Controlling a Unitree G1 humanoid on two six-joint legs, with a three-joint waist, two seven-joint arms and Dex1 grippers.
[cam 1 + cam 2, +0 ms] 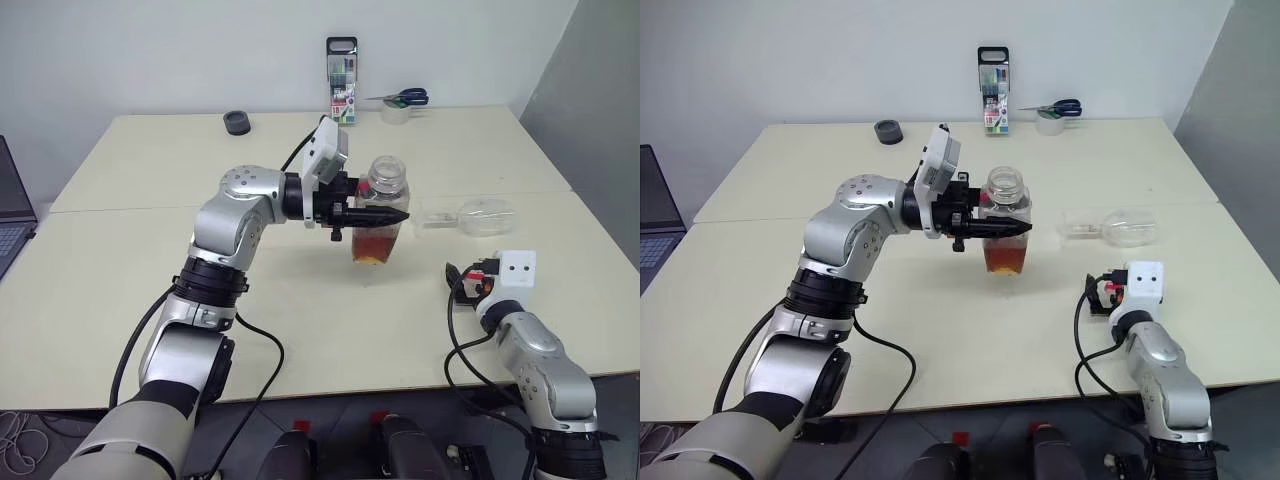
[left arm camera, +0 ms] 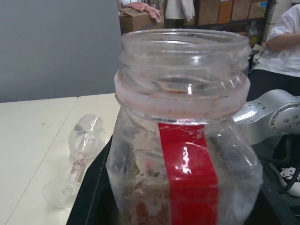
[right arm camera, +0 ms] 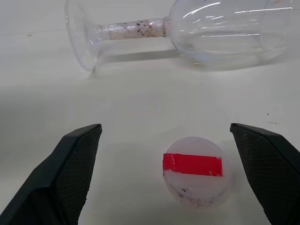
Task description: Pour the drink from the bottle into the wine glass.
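Note:
My left gripper [image 1: 398,215] is shut on the bottle [image 1: 383,196], a clear squarish plastic one with a red label strip [image 2: 190,173]. It is upright over the middle of the table, and its mouth is uncapped. The amber drink [image 1: 374,245] fills its lower part. The wine glass [image 1: 472,218] lies on its side just right of the bottle, foot toward the bottle. My right gripper [image 3: 164,129] is open low at the table's front right. A whitish cap with a red strip [image 3: 197,171] stands on the table between its fingers, untouched.
At the back of the table [image 1: 150,260] stand a pen case [image 1: 342,80], scissors [image 1: 405,97], a tape roll [image 1: 395,113] and a small black round thing [image 1: 238,122]. A laptop [image 1: 10,215] sits off the left edge. A seated person [image 2: 281,42] shows behind the bottle.

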